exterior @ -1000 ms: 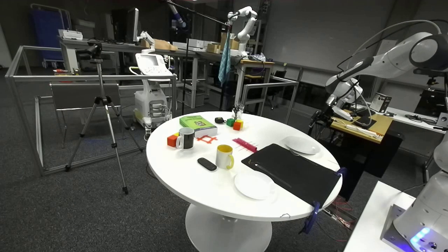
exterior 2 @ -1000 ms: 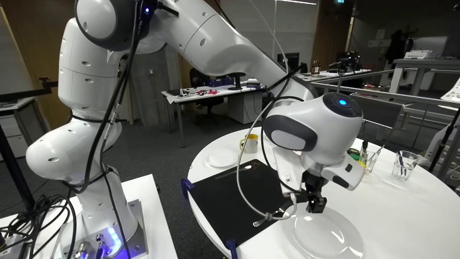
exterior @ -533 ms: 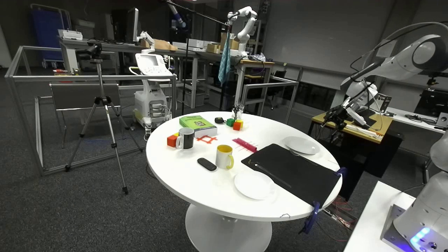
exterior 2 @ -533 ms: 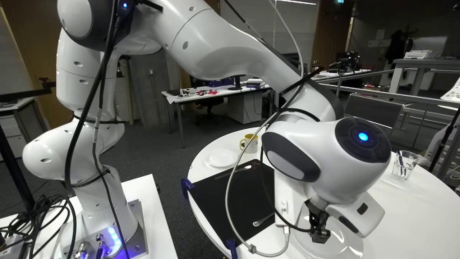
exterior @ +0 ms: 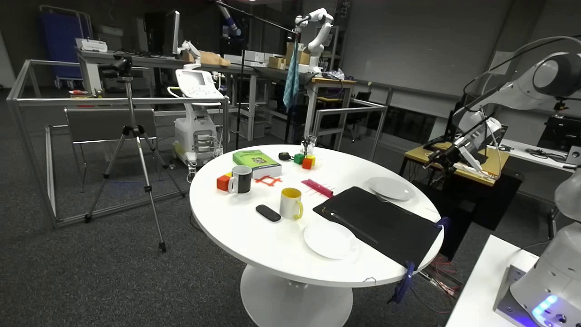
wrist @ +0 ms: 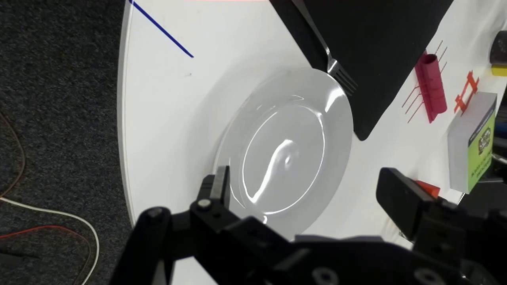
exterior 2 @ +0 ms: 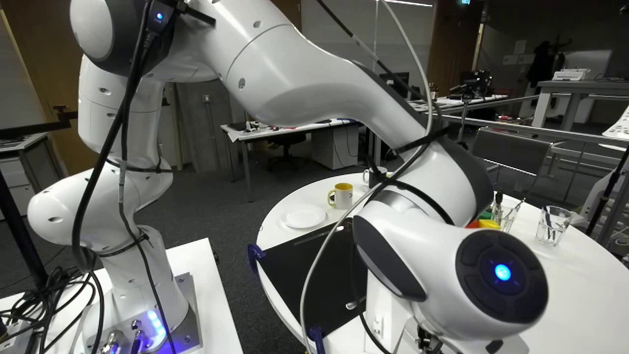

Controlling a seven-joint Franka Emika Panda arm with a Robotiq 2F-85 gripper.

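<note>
My gripper point(wrist: 304, 179) is open in the wrist view, with its fingers wide apart and nothing between them. A glossy white plate point(wrist: 283, 158) lies on the white table beyond the fingers, with the left finger overlapping its edge in the picture. A fork point(wrist: 329, 59) lies on the black mat point(wrist: 376, 51) beside the plate. In an exterior view my gripper point(exterior: 436, 167) hangs in the air beyond the far side of the table, apart from the plate point(exterior: 391, 188). In an exterior view my gripper point(exterior 2: 428, 340) is mostly hidden under the wrist and cut off by the frame.
Round table point(exterior: 254, 240) bears another plate point(exterior: 330, 240), yellow mug point(exterior: 290, 203), black mug point(exterior: 242, 179), green book point(exterior: 257, 159), pink holder point(exterior: 318, 188) and dark remote point(exterior: 268, 213). Blue clamps point(exterior: 403, 284) stick out at its edge. A glass point(exterior 2: 553, 227) stands upright.
The arm has moved sideways, away from the table's middle: rightward in an exterior view, downward and nearer the camera in an exterior view. The objects on the table have not moved.
</note>
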